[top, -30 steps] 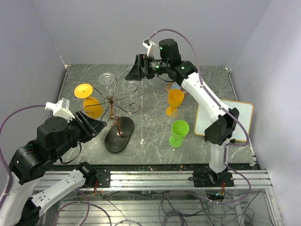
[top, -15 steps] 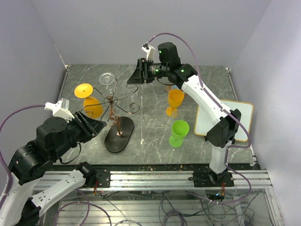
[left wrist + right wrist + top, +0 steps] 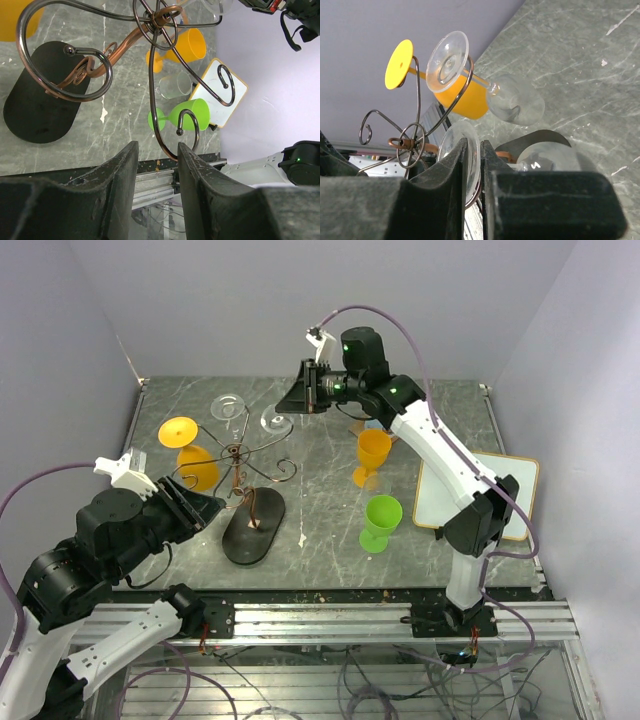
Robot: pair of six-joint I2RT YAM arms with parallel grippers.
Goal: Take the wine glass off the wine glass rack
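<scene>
The wine glass rack (image 3: 238, 454) is a copper wire stand on a dark oval base (image 3: 253, 526). A clear wine glass hangs upside down from its back right arm, with its foot (image 3: 275, 421) up. My right gripper (image 3: 285, 404) is shut on that foot's rim (image 3: 472, 150); the glass's bowl (image 3: 547, 157) hangs below. A second clear glass (image 3: 447, 61) and an orange one (image 3: 180, 432) hang on other arms. My left gripper (image 3: 208, 506) is by the rack's near left side. Its jaws stand open, and a scroll arm's curl (image 3: 176, 131) lies just past the fingertips (image 3: 131, 150).
An orange goblet (image 3: 372, 452) and a green goblet (image 3: 381, 518) stand upright right of the rack. A white board with an orange edge (image 3: 480, 495) lies at the right. Grey walls close in the back and sides; a metal rail (image 3: 330, 615) runs along the near edge.
My right gripper's jaws have closed from wide open onto the clear glass's foot, and the wrist has shifted a little. The left arm and the rack have stayed put.
</scene>
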